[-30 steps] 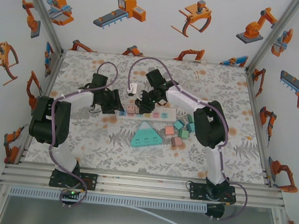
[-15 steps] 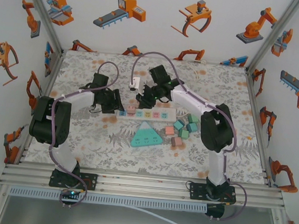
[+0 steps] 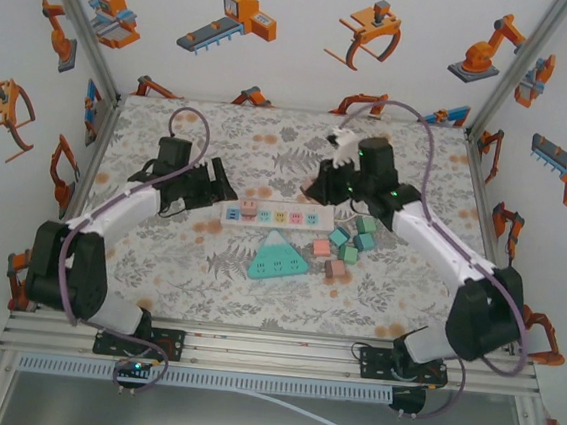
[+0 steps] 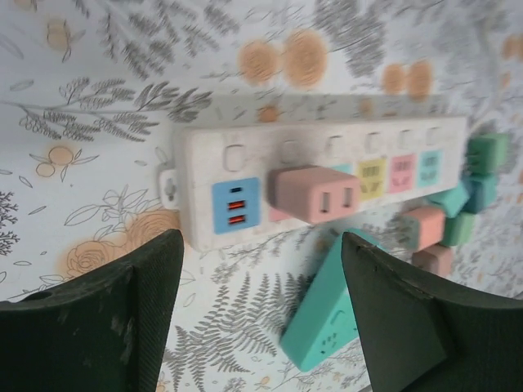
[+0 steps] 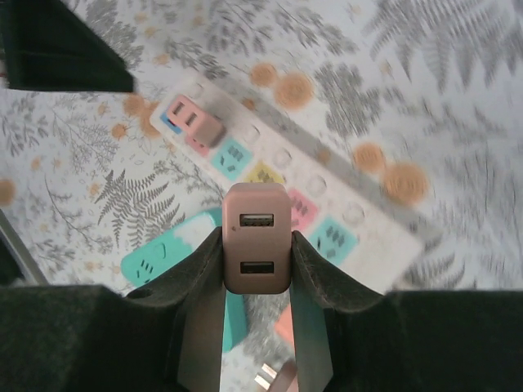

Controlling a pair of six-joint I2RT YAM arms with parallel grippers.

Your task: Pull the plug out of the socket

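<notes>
Pulling looks done: the right gripper (image 5: 256, 253) clamps the dusty-pink two-port USB plug (image 5: 256, 233) clear of the white plastic power strip (image 4: 359, 135), at its 1 o'clock in the top view. Another pink plug (image 4: 315, 193) sits socketed; the left gripper (image 4: 261, 269) gapes wide.

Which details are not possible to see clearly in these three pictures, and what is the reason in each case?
1. Right wrist view: the prong side of the held plug is unclear. The right gripper crowds it and it faces away from the camera.
2. Left wrist view: the teal triangular socket is partly behind a finger of the left gripper.
3. Top view: the switches of the power strip are too small to tell on from off.
</notes>
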